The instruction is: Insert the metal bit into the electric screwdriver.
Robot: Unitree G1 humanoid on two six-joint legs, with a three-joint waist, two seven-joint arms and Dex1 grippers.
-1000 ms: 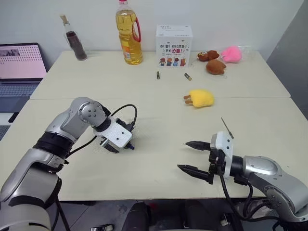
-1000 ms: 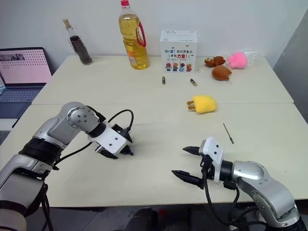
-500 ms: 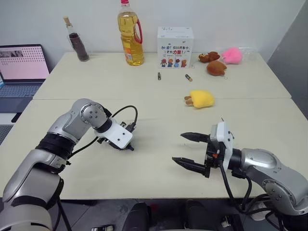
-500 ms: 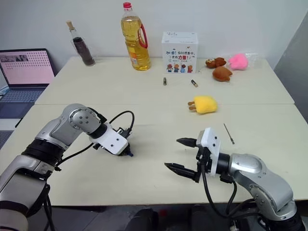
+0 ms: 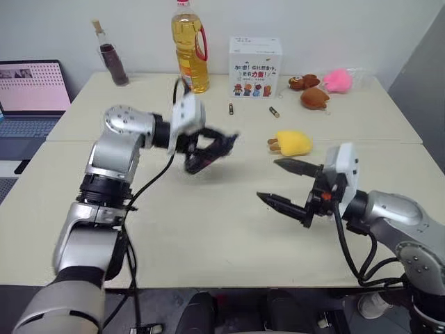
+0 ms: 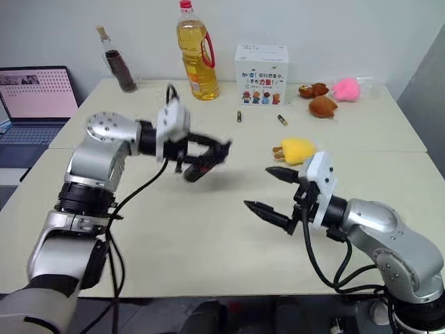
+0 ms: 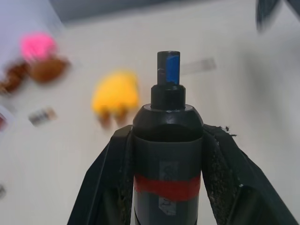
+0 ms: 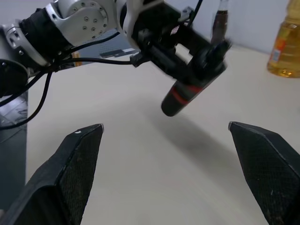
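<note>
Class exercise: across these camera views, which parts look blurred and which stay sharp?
Left wrist view: the dark pen-shaped electric screwdriver with a red band is sharp, the yellow plush toy behind it smeared. Left eye view: the left gripper is streaked. Right wrist view: the black fingers are crisp.

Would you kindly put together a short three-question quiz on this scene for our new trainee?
1. True or false: the right gripper is shut on the electric screwdriver.
2. What colour is the band around the screwdriver's body? A green, B red, C yellow.
3. Which soft toy lies nearest the right gripper?

Key
1. False: the left gripper is shut on it, above the table; the right gripper is open and holds nothing.
2. B.
3. The yellow toy.
</note>
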